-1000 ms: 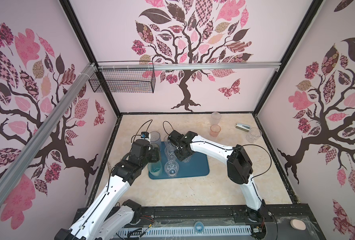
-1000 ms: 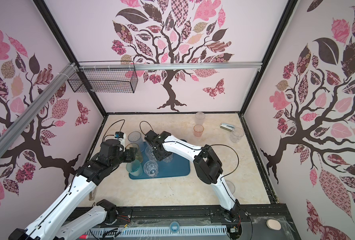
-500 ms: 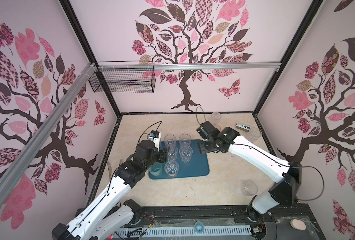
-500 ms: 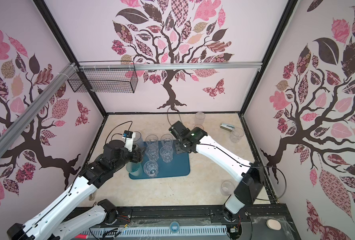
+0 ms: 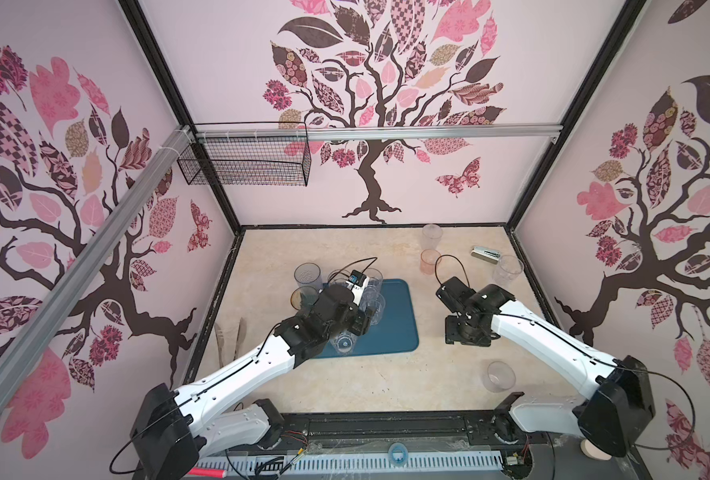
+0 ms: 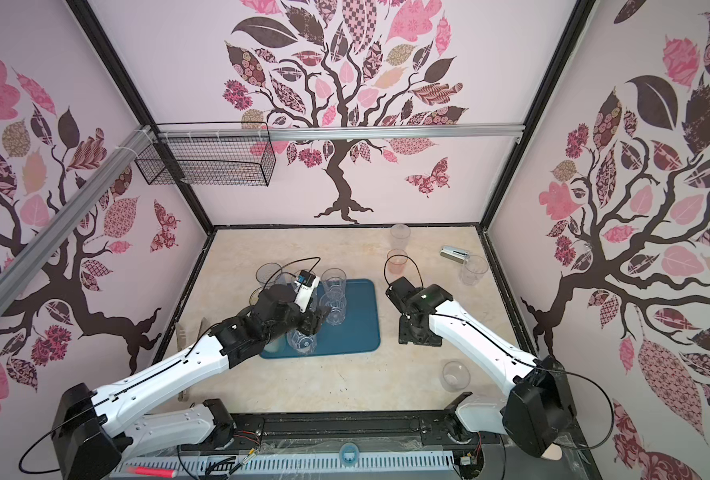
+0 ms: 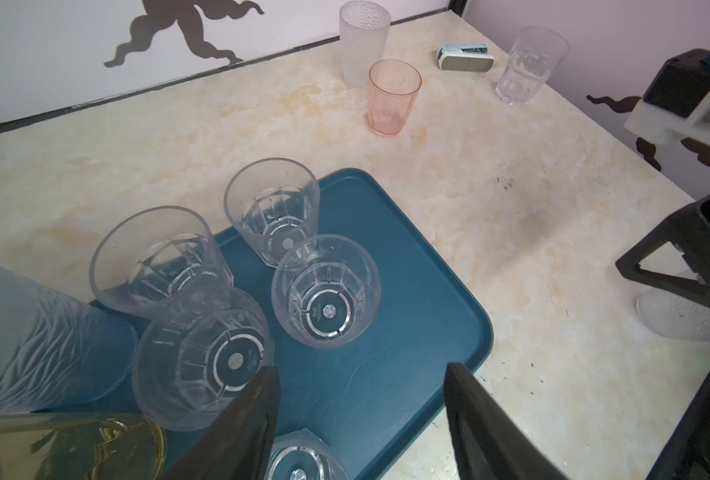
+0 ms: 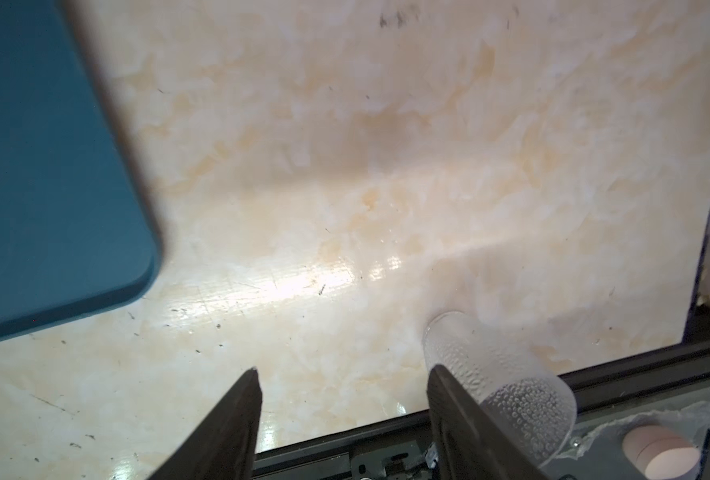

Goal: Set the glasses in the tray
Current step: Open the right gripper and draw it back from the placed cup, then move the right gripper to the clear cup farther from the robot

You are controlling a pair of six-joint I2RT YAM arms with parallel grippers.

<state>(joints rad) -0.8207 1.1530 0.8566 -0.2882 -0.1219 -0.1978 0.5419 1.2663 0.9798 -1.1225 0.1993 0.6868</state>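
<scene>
**Left claw**: I am holding it spread over the left half of the tray. The jaws are standing apart with nothing between them.

**Right claw**: I am holding this one spread and empty too. It is hovering over the bare table, off the tray's right side.

**On the tray:** five clear ribbed glasses are standing upright, crowding its left half.

**At the tray's left edge:** a blue-grey glass and a yellow glass are standing there. I cannot tell whether they are sitting on the tray or just beside it.

**Off the tray, on the table:**
- A pink glass is standing beyond the tray's far right corner.
- A frosted glass is standing just behind the pink one.
- A clear glass is standing well off to the tray's right, at the far side.
- A silver stapler-like object is lying near that clear glass.
- A dimpled glass is standing upright off the tray's near right corner. It is near my right claw but outside its jaws.
</scene>
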